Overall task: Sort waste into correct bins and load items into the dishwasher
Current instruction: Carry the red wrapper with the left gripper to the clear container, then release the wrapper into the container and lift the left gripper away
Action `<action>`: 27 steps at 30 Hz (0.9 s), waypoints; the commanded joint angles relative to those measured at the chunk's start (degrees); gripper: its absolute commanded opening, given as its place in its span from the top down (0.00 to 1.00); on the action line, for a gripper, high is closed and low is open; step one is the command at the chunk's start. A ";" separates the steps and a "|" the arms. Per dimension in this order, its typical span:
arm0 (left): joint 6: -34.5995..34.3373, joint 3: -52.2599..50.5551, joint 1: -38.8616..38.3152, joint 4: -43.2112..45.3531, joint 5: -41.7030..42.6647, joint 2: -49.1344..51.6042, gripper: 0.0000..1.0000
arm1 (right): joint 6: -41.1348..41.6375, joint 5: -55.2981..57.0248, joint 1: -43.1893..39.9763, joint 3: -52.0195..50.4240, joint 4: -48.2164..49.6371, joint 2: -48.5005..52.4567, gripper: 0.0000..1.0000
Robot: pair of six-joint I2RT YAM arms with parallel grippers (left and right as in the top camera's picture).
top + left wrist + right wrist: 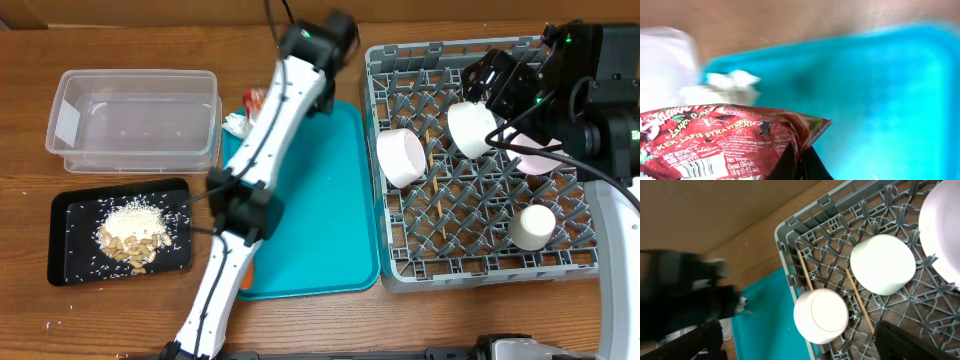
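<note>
My left gripper (802,159) is shut on a corner of the red crinkled snack wrapper (730,140), which hangs just above the teal tray's far left corner. The wrapper (252,97) peeks out beside the left arm. A crumpled white tissue (730,85) lies beyond it, at the tray's edge (235,122). My right gripper (800,345) is open above the grey dish rack (480,262), holding nothing. Below it sit two white bowls (821,316) (883,263), wooden chopsticks (860,300) and a plate (945,230). A small cup (532,226) stands in the rack.
The clear tub (135,115) stands at the back left. In front of it is the black tray (70,235) with beige food scraps (135,240). The teal tray (330,220) lies between my left arm and the rack.
</note>
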 commanded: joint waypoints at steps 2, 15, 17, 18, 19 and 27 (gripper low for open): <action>-1.09 3.08 2.56 -0.37 -1.46 -14.62 0.96 | -0.20 -0.02 -0.24 0.44 0.26 -0.09 0.00; 1.31 -14.51 17.84 -0.37 0.92 -26.71 0.96 | -0.17 -0.02 -0.24 0.44 0.26 -0.09 0.00; 1.05 -21.22 21.33 -0.37 4.85 -26.10 0.95 | -0.17 -0.02 -0.24 0.44 0.26 -0.09 0.00; 1.03 -23.98 22.77 -0.35 6.51 -25.70 0.95 | -0.17 -0.02 -0.24 0.44 0.26 -0.09 0.00; 0.85 -26.49 24.09 0.07 7.67 -25.11 0.92 | -0.17 -0.02 -0.24 0.44 0.26 -0.09 0.00; 2.10 -32.94 29.20 5.49 16.90 -23.56 0.47 | -0.17 -0.02 -0.24 0.44 0.26 -0.09 0.00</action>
